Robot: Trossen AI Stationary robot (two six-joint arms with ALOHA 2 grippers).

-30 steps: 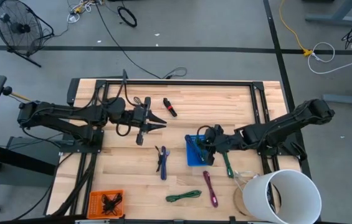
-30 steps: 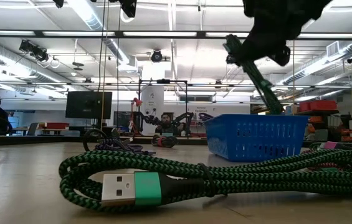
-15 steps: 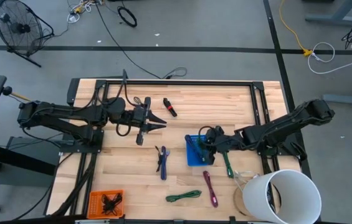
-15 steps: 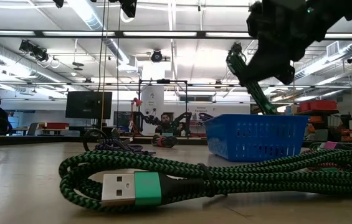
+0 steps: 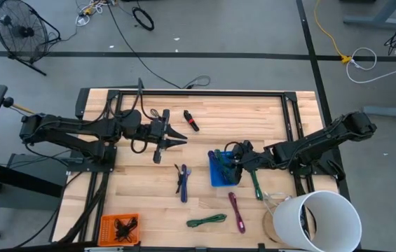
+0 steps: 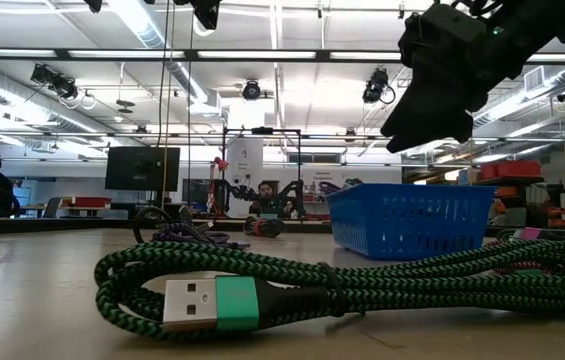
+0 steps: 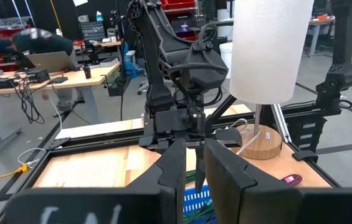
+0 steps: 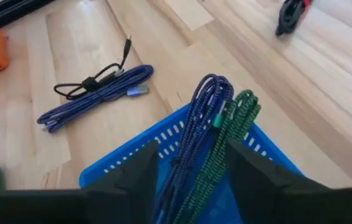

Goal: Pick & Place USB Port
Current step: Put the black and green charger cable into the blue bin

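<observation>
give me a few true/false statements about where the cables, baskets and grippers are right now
1. The right gripper is above the blue basket. True.
2. The blue basket is empty. False: a blue cable and a green cable lie in it.
3. The orange basket sits at the table's near left corner. True.
4. The left gripper grips the red and black cable. False: that cable lies on the table, apart from the gripper.
5. The loose green cable lies on the table, outside both baskets. True.
</observation>
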